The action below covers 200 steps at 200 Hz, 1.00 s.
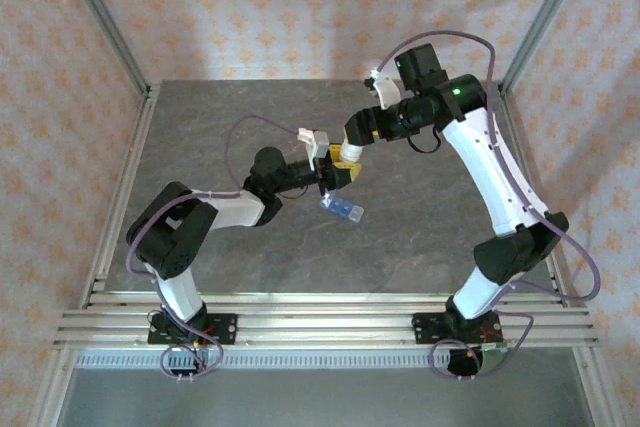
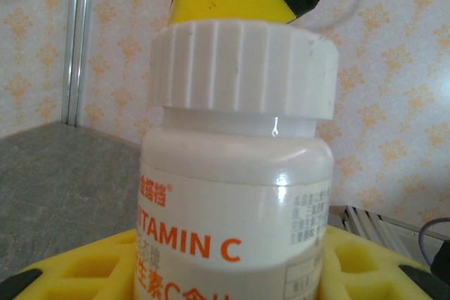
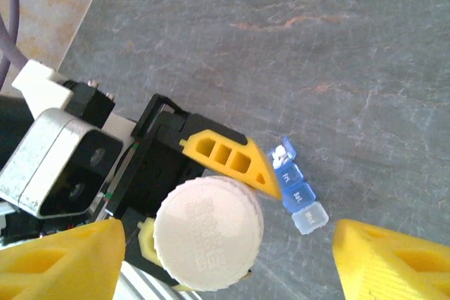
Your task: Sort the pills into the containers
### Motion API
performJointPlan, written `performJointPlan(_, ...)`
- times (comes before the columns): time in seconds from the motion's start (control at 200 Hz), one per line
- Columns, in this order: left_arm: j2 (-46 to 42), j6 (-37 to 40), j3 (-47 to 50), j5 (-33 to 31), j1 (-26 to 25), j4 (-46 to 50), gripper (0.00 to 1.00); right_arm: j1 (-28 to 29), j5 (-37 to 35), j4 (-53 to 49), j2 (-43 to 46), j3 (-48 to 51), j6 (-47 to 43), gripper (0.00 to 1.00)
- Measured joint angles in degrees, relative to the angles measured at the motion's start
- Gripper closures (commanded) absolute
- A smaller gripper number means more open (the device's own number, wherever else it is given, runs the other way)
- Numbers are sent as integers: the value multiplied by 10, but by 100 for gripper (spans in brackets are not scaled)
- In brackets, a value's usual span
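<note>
**Bottle gripped, pill box on the worktop**

The left claw [image 2: 225, 279] is clamped on a white vitamin C bottle [image 2: 232, 194]. The right claw [image 3: 228, 261] hangs wide apart over its cap [image 3: 209, 233], holding nothing. The blue pill box [image 3: 299, 191] lies on the worktop [image 3: 316, 47], at 6 o'clock from the bottle in the top view.

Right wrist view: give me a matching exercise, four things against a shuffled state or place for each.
Things:
1. bottle cap
2. pill box
3. left hand
4. right hand

States or places:
A. lying on the grey table
B. open, poised over the cap
C. white and ribbed
D. closed around the vitamin C bottle

Pairs: 1-C, 2-A, 3-D, 4-B.
</note>
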<state>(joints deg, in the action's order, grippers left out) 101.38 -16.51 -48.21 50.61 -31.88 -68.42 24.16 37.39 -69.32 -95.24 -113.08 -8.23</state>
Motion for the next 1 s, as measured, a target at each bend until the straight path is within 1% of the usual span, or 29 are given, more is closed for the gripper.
performJointPlan(0.185,0,-1,0,0,0,0,100,0,23,-14,-18,-6,-14,29)
performJointPlan(0.38,0,-2,0,0,0,0,100,0,34,-19,-33,-13,-18,36)
performJointPlan(0.465,0,-2,0,0,0,0,100,0,37,-19,-36,-13,-19,43)
performJointPlan(0.551,0,-2,0,0,0,0,100,0,42,-19,-38,-13,-18,53)
performJointPlan(0.631,0,-2,-1,0,0,0,100,0,49,-18,-39,-14,-18,60)
performJointPlan(0.836,0,-1,-1,-2,0,4,100,0,47,-9,-37,-7,2,62)
performJointPlan(0.891,0,2,-1,-6,0,11,100,3,37,5,-31,8,20,63)
performJointPlan(1.001,0,20,2,-28,0,26,100,8,12,46,-15,47,68,63)
